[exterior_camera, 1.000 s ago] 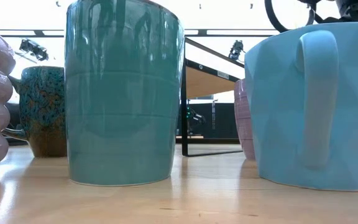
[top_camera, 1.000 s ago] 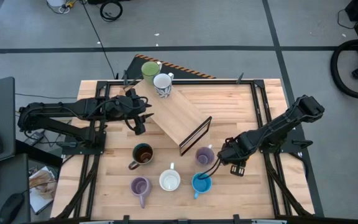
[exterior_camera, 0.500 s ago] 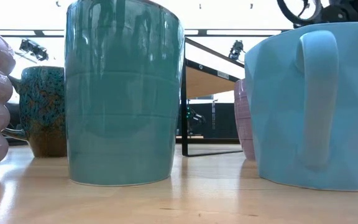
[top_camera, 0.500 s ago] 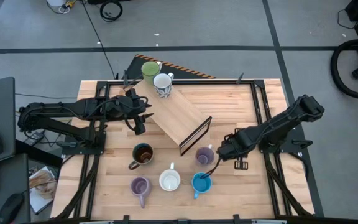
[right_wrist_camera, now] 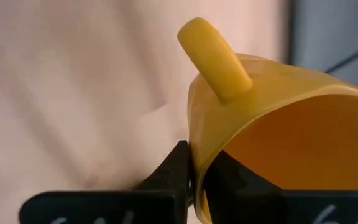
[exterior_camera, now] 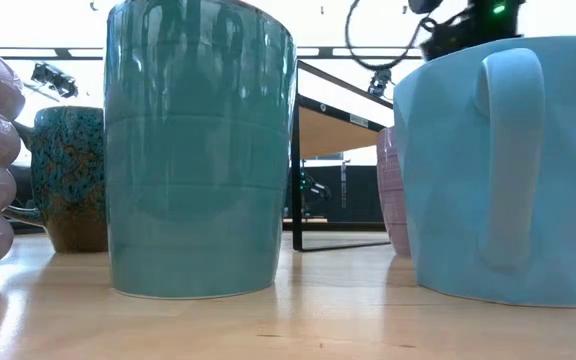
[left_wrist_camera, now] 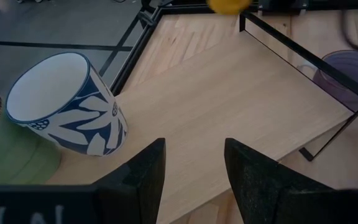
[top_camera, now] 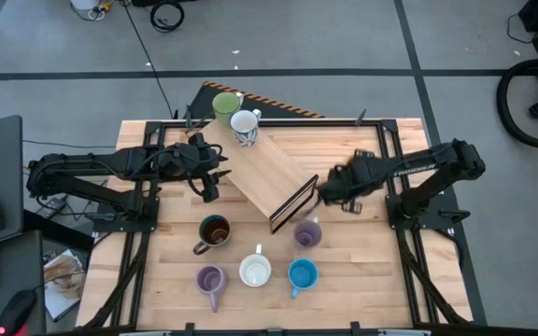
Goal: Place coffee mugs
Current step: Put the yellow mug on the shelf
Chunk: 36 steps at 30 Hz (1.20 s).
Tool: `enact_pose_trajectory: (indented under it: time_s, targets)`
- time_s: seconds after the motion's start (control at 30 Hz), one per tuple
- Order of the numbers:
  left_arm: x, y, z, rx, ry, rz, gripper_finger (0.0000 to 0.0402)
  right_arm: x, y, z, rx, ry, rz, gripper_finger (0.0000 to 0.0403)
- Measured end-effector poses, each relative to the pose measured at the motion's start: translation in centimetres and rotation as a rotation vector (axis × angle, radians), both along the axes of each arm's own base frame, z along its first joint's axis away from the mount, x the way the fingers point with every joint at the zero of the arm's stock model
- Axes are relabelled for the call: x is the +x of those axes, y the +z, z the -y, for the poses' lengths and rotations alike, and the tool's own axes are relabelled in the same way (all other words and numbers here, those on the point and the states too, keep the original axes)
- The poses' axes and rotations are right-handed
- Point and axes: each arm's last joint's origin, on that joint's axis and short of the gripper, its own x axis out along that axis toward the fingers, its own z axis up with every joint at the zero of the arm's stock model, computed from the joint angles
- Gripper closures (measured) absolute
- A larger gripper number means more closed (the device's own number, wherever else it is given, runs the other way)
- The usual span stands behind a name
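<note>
My right gripper (top_camera: 330,192) hangs by the right end of the raised wooden shelf (top_camera: 269,175), shut on an orange mug (right_wrist_camera: 272,124). From the left wrist the mug shows as an orange blob (left_wrist_camera: 227,5). My left gripper (left_wrist_camera: 194,174) waits open over the shelf's left side. A green mug (top_camera: 226,105) and a white mug with a dark pattern (top_camera: 245,125) stand at the shelf's far end. On the table near the front stand a dark brown mug (top_camera: 215,231), two lavender mugs (top_camera: 307,233) (top_camera: 210,279), a white mug (top_camera: 255,272) and a blue mug (top_camera: 303,274). My right gripper pinches the orange mug's rim (right_wrist_camera: 194,146) beside the handle (right_wrist_camera: 213,59), one finger inside the mug and one outside. The fingers slant down from above. The mug is tilted in the hold, and the arm hides it in the high view.
The shelf has a black frame (top_camera: 294,203) at its near right end. Black rails (top_camera: 392,168) run along the table's sides. The low view is filled by the front mugs (exterior_camera: 198,150) (exterior_camera: 498,170).
My right gripper has risen from beside the blue mug and gone toward the table's far edge, to the shelf's right end, tipping more downward. The mugs on the table and my left gripper have kept still.
</note>
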Motion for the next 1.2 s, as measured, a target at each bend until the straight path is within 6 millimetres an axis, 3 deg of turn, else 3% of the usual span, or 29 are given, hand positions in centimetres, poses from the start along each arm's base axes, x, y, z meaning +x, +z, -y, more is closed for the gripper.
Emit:
enact_pose_trajectory:
  time_s: [0.17,0.3,0.5,0.63,0.9,1.2]
  targets:
    - [0.0,0.0,0.0,0.001,0.000,0.001,0.0230,0.9,2.2,2.0,-0.206,0.062,0.061,0.0367]
    - [0.0,0.0,0.0,0.001,-0.001,0.004,0.0230,2.2,4.4,2.6,-0.258,0.197,0.122,0.0367]
    - [0.1,0.1,0.0,0.007,-0.005,0.011,0.0230,4.6,8.1,3.1,-0.121,0.445,0.325,0.0367]
    - [0.1,0.1,0.0,0.001,-0.001,0.014,0.0230,5.8,9.5,3.2,0.015,0.574,0.418,0.0367]
    - [0.0,1.0,0.0,0.001,-0.001,0.029,0.0230,9.8,8.4,2.4,0.167,0.721,0.287,0.0367]
    - [0.1,2.0,0.0,0.003,-0.001,0.054,0.0230,13.3,7.4,2.6,0.172,0.765,0.228,0.0367]
